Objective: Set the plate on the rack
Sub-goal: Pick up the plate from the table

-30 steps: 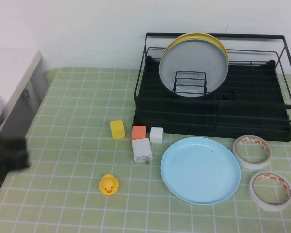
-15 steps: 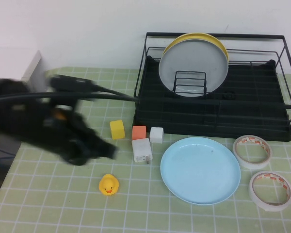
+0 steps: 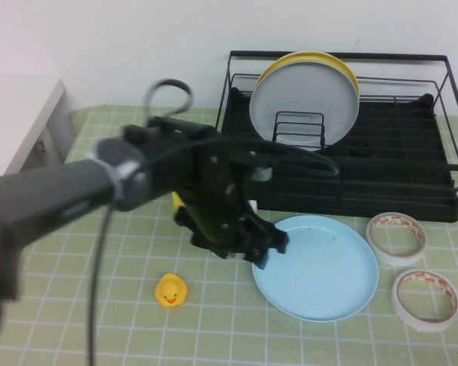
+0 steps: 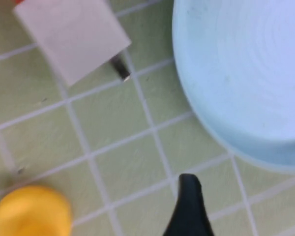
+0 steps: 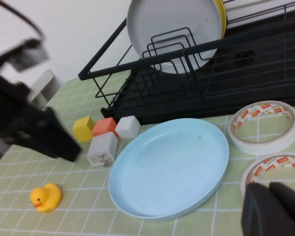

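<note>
The light-blue plate [image 3: 320, 267] lies flat on the table in front of the black wire rack [image 3: 412, 191]. My left gripper [image 3: 269, 248] is open and hangs low at the plate's left rim, holding nothing. In the left wrist view one black fingertip [image 4: 189, 206] shows just off the plate's rim [image 4: 246, 73]. My right gripper [image 5: 273, 194] is shut and empty, out of the high view, near the tape rolls to the right of the plate [image 5: 172, 167]. The rack [image 5: 226, 83] holds a grey plate [image 3: 305, 95] and a yellow plate [image 3: 320, 57] upright.
A yellow duck [image 3: 171, 290] sits left of the plate. A white charger block [image 5: 103, 147] and yellow [image 5: 83, 129], orange [image 5: 104, 126] and white [image 5: 127, 127] cubes lie left of the plate, by the rack's front left corner. Two tape rolls [image 3: 397, 238] [image 3: 424, 299] lie right of the plate.
My left arm has swung in from the left edge across the table to the plate's left rim. The plate and the other things have not moved.
</note>
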